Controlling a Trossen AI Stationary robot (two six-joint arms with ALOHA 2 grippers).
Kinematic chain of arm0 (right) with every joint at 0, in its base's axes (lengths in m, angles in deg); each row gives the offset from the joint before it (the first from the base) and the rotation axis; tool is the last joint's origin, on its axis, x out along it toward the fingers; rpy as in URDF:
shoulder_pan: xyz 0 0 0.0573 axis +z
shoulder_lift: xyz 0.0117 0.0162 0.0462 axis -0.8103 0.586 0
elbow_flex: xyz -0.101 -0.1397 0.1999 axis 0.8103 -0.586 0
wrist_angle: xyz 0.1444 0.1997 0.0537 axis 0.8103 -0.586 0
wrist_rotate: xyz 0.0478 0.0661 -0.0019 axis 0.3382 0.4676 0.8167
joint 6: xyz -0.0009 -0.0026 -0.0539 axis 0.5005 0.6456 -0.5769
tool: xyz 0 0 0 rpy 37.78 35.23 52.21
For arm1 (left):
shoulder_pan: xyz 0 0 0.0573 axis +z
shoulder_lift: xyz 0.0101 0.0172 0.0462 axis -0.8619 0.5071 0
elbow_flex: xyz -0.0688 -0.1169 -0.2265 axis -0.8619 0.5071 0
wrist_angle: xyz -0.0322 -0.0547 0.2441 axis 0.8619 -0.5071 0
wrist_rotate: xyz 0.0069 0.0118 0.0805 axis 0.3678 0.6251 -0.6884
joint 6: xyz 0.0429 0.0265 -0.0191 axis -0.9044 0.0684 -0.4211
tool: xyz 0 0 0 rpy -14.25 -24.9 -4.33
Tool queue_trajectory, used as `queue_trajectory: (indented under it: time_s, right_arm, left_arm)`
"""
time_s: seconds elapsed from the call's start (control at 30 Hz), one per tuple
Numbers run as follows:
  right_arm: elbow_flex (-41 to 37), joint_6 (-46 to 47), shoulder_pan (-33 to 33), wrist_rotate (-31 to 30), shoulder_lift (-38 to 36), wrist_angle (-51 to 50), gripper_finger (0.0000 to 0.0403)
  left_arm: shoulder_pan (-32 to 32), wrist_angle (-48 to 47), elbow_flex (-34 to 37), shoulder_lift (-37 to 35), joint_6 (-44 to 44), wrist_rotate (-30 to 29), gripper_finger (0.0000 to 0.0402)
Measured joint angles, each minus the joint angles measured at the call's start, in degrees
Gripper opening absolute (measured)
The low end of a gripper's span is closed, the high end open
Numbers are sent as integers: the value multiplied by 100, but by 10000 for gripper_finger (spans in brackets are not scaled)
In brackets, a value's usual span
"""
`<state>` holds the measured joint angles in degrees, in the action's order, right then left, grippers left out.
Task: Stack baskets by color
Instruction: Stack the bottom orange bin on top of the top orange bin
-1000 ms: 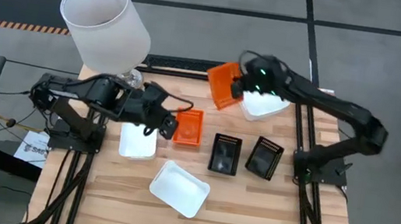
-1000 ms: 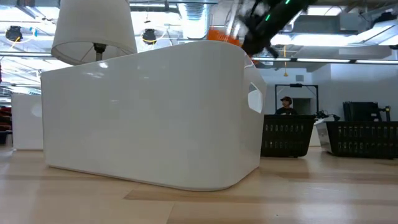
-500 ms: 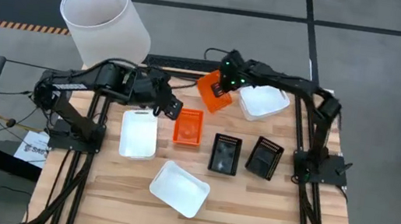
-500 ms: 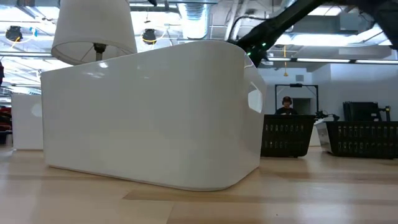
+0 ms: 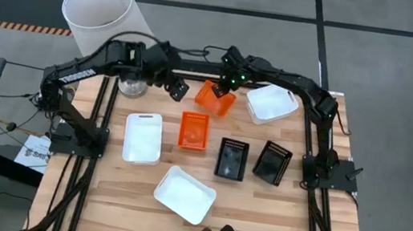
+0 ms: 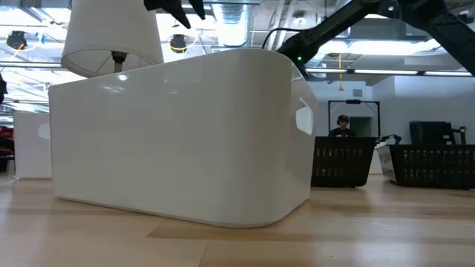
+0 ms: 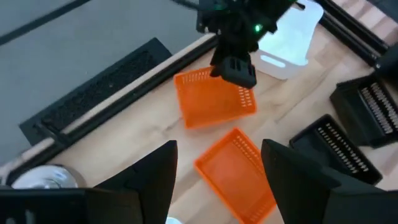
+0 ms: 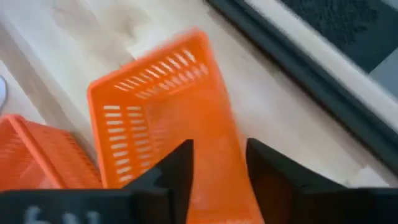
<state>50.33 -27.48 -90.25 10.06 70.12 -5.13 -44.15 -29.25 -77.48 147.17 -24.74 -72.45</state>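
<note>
An orange basket [image 5: 215,99] sits near the table's far edge, a little tilted, and my right gripper [image 5: 231,83] stands open right above its right wall. A second orange basket [image 5: 195,130] lies flat just nearer. My left gripper [image 5: 178,90] hovers open and empty to the left of the first basket, raised off the table; its wrist view shows both orange baskets [image 7: 214,99] [image 7: 235,169]. Two black baskets [image 5: 231,158] [image 5: 271,161] and three white ones [image 5: 143,136] [image 5: 185,194] [image 5: 271,104] rest on their bottoms. My right gripper comes slanting down from the table's far right over the orange basket's wall [image 8: 217,165], which shows in the gap between its two fingers [image 8: 177,171]. Whether a finger touches that wall I cannot tell. The basket's lower part is on the table.
A big white lampshade [image 5: 107,12] leans out over the table's far left corner above its base [image 5: 131,85], close behind my left arm. In the low view the nearest white basket [image 6: 185,133] hides most of the table. A person [image 6: 341,126] sits far behind.
My right gripper has carried the orange basket from above the far-right white basket leftward and down; the basket, lifted and steeply tilted before, now sits on the table by the far edge. My left gripper has swung from beside the flat orange basket toward the far edge.
</note>
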Motion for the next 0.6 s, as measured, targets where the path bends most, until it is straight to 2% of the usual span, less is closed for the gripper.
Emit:
queue_trajectory:
  time_s: [0.13,0.27,0.33,0.43,0.6]
  right_arm:
    - [99,-7,-119,52,-257,-60,212]
    - [116,-65,-308,66,-882,-489,225]
    - [114,-139,-401,67,-1279,-806,225]
    - [114,-277,-503,65,-2005,-1398,221]
    - [112,-281,-448,61,-3184,-2382,214]
  left_arm:
    - [357,153,-2,22,-539,208,228]
    - [717,679,104,54,-1650,401,229]
    - [984,936,239,107,-2157,850,229]
    - [1342,1301,276,386,-2473,1531,229]
    - [1778,1957,282,1012,-3219,2335,229]
